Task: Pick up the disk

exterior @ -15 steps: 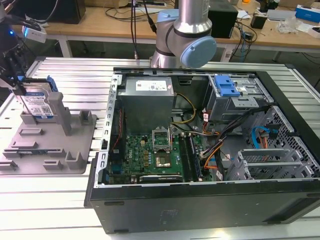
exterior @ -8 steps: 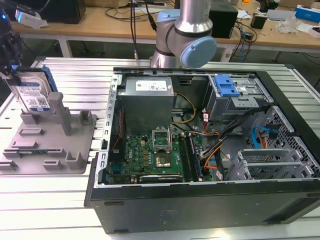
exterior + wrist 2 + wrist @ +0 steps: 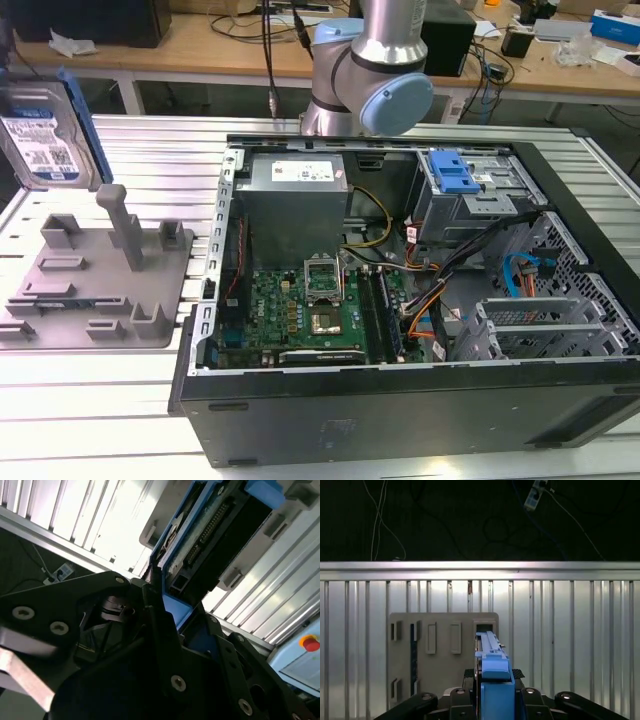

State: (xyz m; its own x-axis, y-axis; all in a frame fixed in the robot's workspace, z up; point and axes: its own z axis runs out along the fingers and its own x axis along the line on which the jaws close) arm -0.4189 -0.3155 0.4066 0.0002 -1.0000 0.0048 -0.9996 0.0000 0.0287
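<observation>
The disk (image 3: 42, 135), a silver drive with a white-and-blue label and blue rails, hangs upright at the exterior view's far left, above the grey holder tray (image 3: 95, 280). In the first wrist view it is edge-on, its blue rail (image 3: 493, 672) clamped between the black fingers of my gripper (image 3: 493, 680). The holder tray (image 3: 442, 650) lies beneath it, an empty slot just past the disk's end. The second wrist view shows the disk (image 3: 215, 535) running away from the gripper (image 3: 165, 607), which is shut on its blue end.
An open computer case (image 3: 400, 300) with a blue-latched drive cage (image 3: 455, 180) takes up the exterior view's middle and right. The table (image 3: 130, 400) is ribbed aluminium. Behind it stand cluttered workbenches (image 3: 200, 50). A red stop button (image 3: 310, 642) is off the table's edge.
</observation>
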